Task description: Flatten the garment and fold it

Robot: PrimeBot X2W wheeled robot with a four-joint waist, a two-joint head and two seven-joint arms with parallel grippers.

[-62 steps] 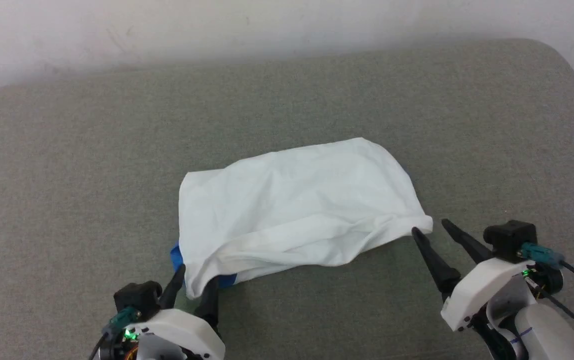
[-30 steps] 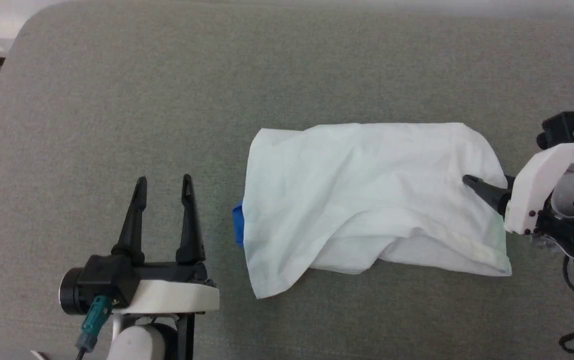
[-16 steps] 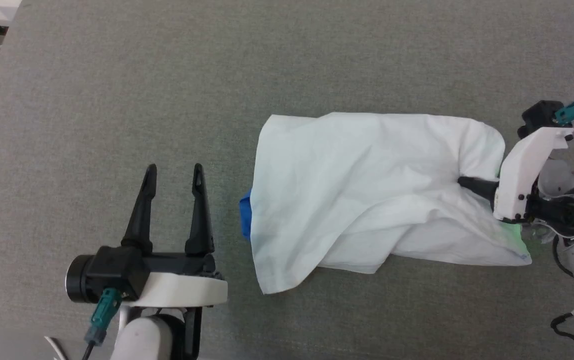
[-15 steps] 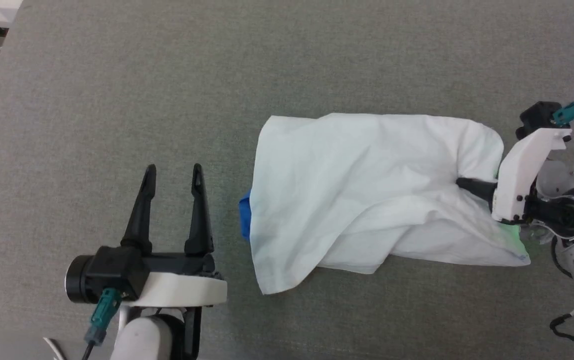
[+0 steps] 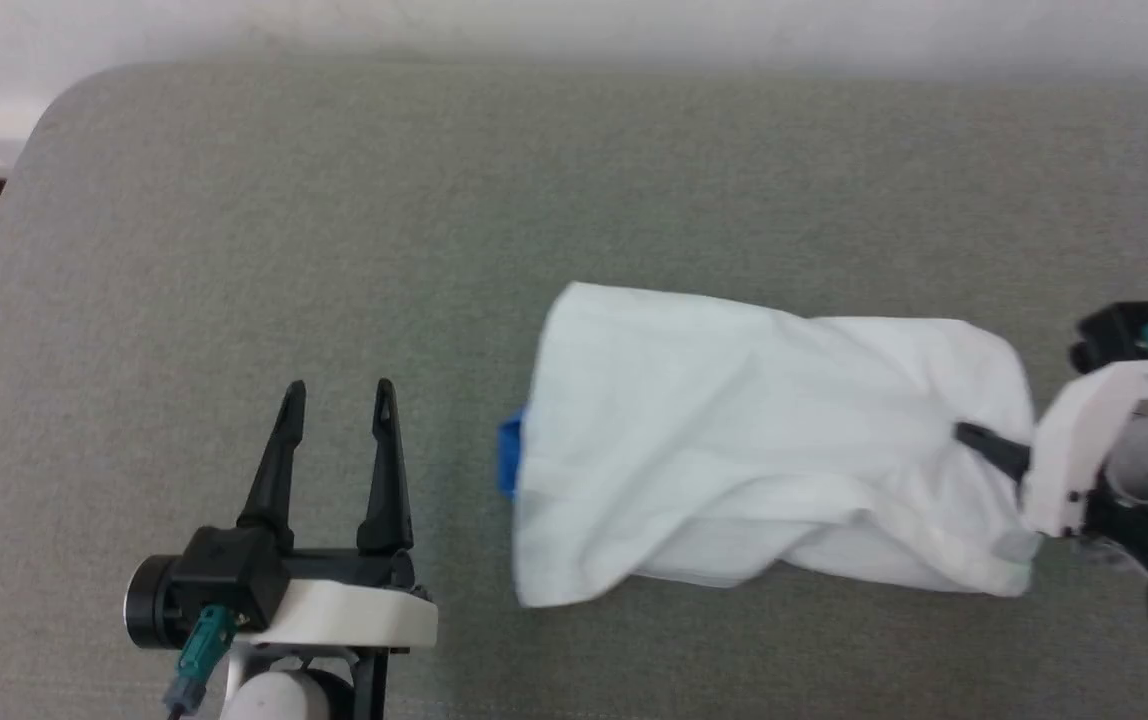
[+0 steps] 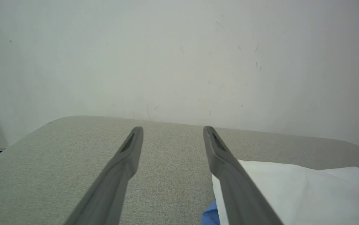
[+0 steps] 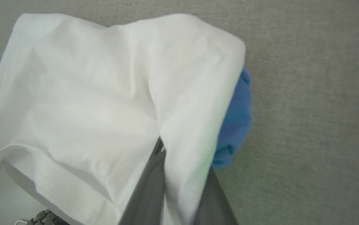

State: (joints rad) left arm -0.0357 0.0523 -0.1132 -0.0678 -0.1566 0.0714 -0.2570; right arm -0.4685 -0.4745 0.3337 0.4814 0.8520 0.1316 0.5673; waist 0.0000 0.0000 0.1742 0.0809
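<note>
well, the garment (image 5: 734, 450) lay crumpled on the grey padded surface (image 5: 334, 200), white body uppermost, with a bit of blue sleeve (image 5: 508, 458) poking out at its left edge. the right gripper (image 5: 969, 436) was clamped on a fold at the shirt's right end, white cloth caught in its narrow gap in the right wrist view. the left gripper (image 5: 339, 390) sat near the shirt's left edge, apart from it, spread wide and holding nothing.
</note>
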